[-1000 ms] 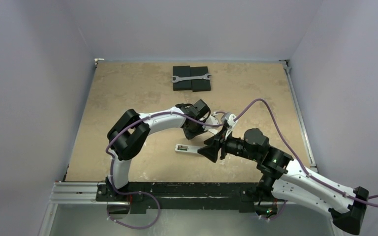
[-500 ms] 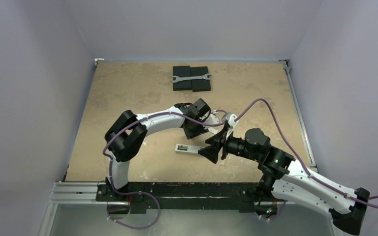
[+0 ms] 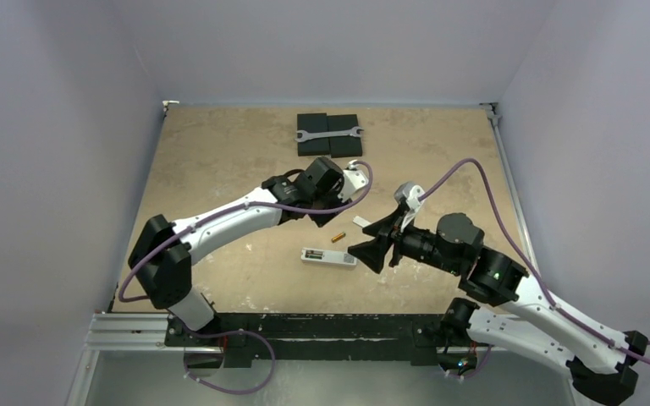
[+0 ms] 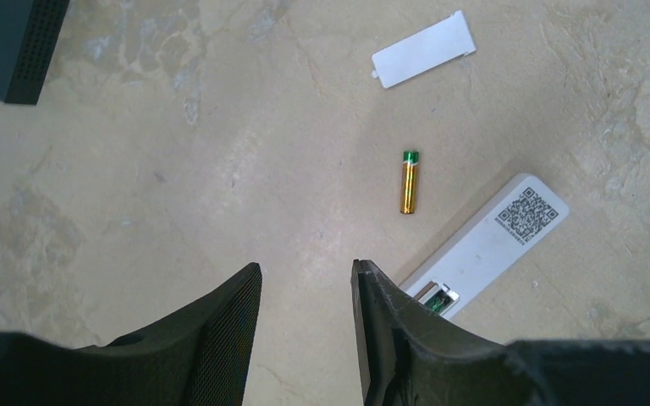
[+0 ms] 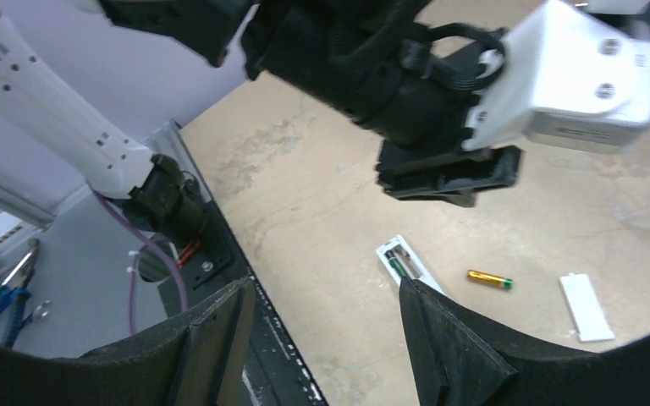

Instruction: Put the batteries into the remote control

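The white remote control [image 3: 328, 256] lies back side up near the table's front, its battery bay open. A dark green battery [image 5: 398, 267] sits inside the bay. The gold battery [image 3: 338, 238] lies loose on the table just behind the remote, also seen as the gold battery [image 4: 410, 182] beside the remote [image 4: 482, 245]. My left gripper [image 3: 326, 216] hovers behind the gold battery, open and empty [image 4: 305, 275]. My right gripper [image 3: 364, 252] is at the remote's right end, open and empty [image 5: 326, 292].
The small white cover piece [image 3: 362, 222] lies on the table behind the right gripper. A silver wrench [image 3: 328, 134] rests on black blocks at the back. The black base rail [image 3: 305, 326] runs along the near table edge.
My left gripper has opened and risen away from the remote, and the gold battery and cover now show on the table. My right gripper has opened wider and shifted slightly right.
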Controlling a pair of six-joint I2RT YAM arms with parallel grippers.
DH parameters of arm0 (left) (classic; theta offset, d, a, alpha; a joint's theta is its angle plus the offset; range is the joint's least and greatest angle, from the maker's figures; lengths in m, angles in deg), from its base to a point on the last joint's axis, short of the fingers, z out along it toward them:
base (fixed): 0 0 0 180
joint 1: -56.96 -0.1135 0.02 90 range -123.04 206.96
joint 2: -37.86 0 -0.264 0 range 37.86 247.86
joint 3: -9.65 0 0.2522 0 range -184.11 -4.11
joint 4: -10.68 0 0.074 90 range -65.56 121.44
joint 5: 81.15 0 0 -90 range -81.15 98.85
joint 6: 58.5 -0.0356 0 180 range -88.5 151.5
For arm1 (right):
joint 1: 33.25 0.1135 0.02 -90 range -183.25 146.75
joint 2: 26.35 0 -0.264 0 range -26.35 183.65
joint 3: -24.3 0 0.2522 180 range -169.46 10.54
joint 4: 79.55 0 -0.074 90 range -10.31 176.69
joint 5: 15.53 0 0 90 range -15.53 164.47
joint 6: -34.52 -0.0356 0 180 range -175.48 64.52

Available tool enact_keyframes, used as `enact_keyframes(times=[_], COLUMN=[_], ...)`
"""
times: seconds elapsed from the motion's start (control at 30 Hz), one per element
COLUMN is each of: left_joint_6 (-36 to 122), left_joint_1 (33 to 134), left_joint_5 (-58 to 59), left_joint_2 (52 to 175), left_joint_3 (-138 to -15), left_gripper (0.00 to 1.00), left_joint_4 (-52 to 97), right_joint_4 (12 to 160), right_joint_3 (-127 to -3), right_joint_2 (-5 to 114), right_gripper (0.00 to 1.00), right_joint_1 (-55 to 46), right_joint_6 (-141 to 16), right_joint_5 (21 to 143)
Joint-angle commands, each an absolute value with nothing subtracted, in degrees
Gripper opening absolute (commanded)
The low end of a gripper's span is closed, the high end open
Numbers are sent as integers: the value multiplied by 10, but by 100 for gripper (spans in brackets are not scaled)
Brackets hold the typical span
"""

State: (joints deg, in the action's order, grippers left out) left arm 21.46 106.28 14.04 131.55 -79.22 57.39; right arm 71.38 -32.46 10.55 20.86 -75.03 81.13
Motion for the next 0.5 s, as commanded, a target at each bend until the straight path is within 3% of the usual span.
enact_keyframes(times=[0.0,0.47], left_joint_6=[288,376], left_joint_1=[1063,1045], left_joint_5=[200,217], left_joint_2=[1247,1063], left_joint_3=[-748,-624], left_gripper=[44,45], left_joint_4=[546,546], right_joint_4=[659,638], right_joint_3=[-385,-399], right_joint_2=[124,183], right_gripper=[71,70], right_joint_1=[210,210], right_joint_6=[-706,-533], right_joint_5=[773,672])
